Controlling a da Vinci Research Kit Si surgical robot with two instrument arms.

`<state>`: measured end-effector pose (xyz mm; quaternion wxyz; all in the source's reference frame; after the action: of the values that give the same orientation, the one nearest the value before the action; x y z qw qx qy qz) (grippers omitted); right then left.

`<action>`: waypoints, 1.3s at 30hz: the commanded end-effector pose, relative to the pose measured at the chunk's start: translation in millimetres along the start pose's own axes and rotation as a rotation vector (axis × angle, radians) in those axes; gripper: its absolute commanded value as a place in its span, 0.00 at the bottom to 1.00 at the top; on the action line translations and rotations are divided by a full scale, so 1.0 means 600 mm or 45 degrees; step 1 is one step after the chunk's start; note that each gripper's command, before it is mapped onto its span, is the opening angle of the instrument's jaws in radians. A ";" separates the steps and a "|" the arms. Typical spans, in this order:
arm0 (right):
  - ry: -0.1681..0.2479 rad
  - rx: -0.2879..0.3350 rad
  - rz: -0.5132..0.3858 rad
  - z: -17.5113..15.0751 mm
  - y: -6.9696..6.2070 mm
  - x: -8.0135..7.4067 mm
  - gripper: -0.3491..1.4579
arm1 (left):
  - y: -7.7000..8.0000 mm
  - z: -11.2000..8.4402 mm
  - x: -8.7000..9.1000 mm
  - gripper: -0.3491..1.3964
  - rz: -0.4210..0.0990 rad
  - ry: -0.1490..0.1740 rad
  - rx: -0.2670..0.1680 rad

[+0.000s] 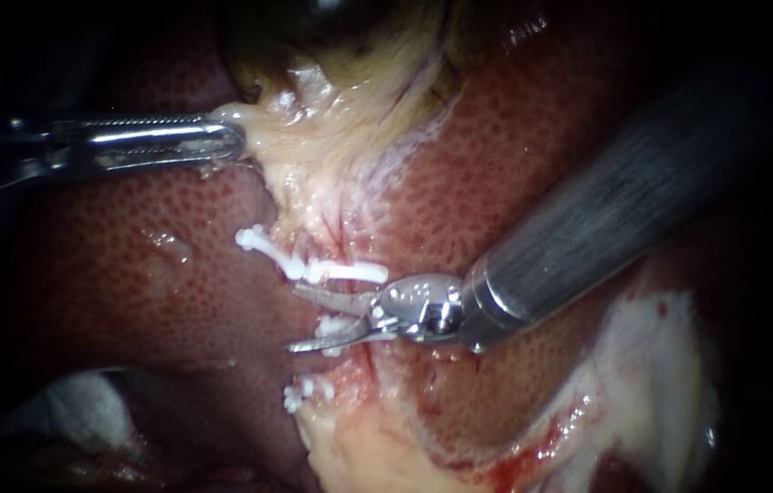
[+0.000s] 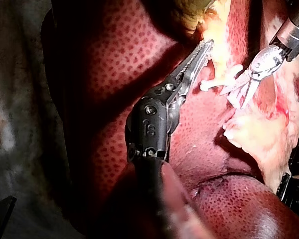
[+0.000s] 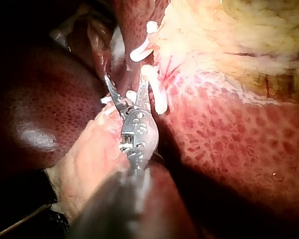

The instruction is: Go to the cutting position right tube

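Blades of my right instrument (image 1: 293,318) stand apart, pointing left across the clipped tube (image 1: 336,246) and closed on nothing. That tube runs from the pale tissue (image 1: 313,155) under the gallbladder (image 1: 331,27) at the far side toward the near side, over the liver (image 1: 130,265), so its long axis lies roughly square to the blades. I cannot tell a second tube apart from it, so I cannot say it is the right one.

White clips cross the tube. The upper clip (image 1: 349,271) lies just beyond the far blade, a partly hidden middle clip (image 1: 331,326) sits against the near blade, and the lower clip (image 1: 306,393) lies farther toward the near side. The stretch to be cut seems to lie in the gap between the blades, between the upper and middle clips. Any remaining move looks small, chiefly keeping the near blade off the middle clip.

My left instrument (image 1: 233,141) is well apart at the far left. Its jaws look clamped on the pale tissue and appear to hold it taut.
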<state>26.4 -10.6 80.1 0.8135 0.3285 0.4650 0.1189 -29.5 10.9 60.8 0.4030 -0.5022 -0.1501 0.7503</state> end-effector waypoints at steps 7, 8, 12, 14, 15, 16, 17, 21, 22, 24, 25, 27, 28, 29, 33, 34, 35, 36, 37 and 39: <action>-0.009 0.006 -0.001 -0.0008 -0.0006 -0.0005 0.97 | 0.0000 0.0000 0.0000 0.00 0.000 0.000 0.000; -0.009 0.008 -0.002 -0.0011 -0.0007 -0.0007 0.97 | 0.0000 0.0000 0.0000 0.00 0.000 0.000 0.000; -0.028 0.014 0.004 -0.0025 -0.0015 -0.0016 0.97 | 0.0000 0.0000 0.0000 0.00 0.000 0.000 0.000; -0.037 0.020 0.002 -0.0037 -0.0020 -0.0022 0.97 | 0.0000 0.0000 -0.0001 0.00 0.000 0.000 0.000; -0.040 0.026 0.009 -0.0043 -0.0023 -0.0025 0.97 | 0.0000 -0.0001 -0.0001 0.00 0.000 0.000 0.000; -0.041 0.029 0.008 -0.0049 -0.0025 -0.0027 0.97 | -0.0001 -0.0001 -0.0001 0.00 0.001 0.000 -0.001; -0.049 0.032 0.008 -0.0058 -0.0028 -0.0031 0.97 | -0.0001 -0.0001 -0.0001 0.00 0.001 0.000 -0.001; -0.095 0.041 0.016 -0.0091 -0.0037 -0.0045 0.95 | -0.0002 -0.0002 -0.0001 0.00 0.001 0.000 -0.002; -0.109 0.044 0.024 -0.0099 -0.0038 -0.0048 0.94 | -0.0002 -0.0002 -0.0002 0.00 0.001 0.000 -0.002; -0.132 0.050 0.026 -0.0115 -0.0041 -0.0053 0.92 | -0.0002 -0.0002 -0.0001 0.00 0.001 0.000 -0.002; -0.136 0.051 0.033 -0.0121 -0.0042 -0.0054 0.91 | -0.0002 -0.0002 -0.0001 0.00 0.001 0.000 -0.002; -0.136 0.054 0.034 -0.0130 -0.0042 -0.0056 0.91 | -0.0002 -0.0002 -0.0001 0.00 0.001 0.000 -0.002; -0.139 0.055 0.034 -0.0132 -0.0041 -0.0056 0.91 | -0.0002 -0.0002 -0.0001 0.00 0.001 0.000 -0.001; -0.139 0.055 0.034 -0.0133 -0.0040 -0.0056 0.91 | -0.0002 -0.0002 -0.0001 0.00 0.001 0.000 -0.001; -0.146 0.051 0.043 -0.0136 -0.0032 -0.0058 0.91 | -0.0002 -0.0002 -0.0001 0.00 0.001 0.000 -0.002; -0.146 0.044 0.042 -0.0136 -0.0029 -0.0059 0.91 | -0.0001 -0.0002 -0.0001 0.00 0.001 0.000 -0.001; -0.146 0.036 0.042 -0.0135 -0.0025 -0.0059 0.91 | -0.0001 -0.0003 -0.0001 0.00 0.001 0.000 -0.001; -0.145 0.034 0.050 -0.0135 -0.0021 -0.0059 0.91 | -0.0001 -0.0003 -0.0001 0.00 0.001 0.000 -0.001; -0.145 0.033 0.050 -0.0133 -0.0015 -0.0059 0.91 | 0.0000 -0.0003 -0.0001 0.00 0.001 0.000 -0.001; -0.144 0.030 0.059 -0.0129 -0.0006 -0.0059 0.91 | 0.0000 -0.0002 -0.0001 0.00 0.000 0.000 0.000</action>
<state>18.3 -9.2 79.8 0.8320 0.3541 0.4118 0.1136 -29.4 10.8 60.8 0.4025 -0.5024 -0.1506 0.7502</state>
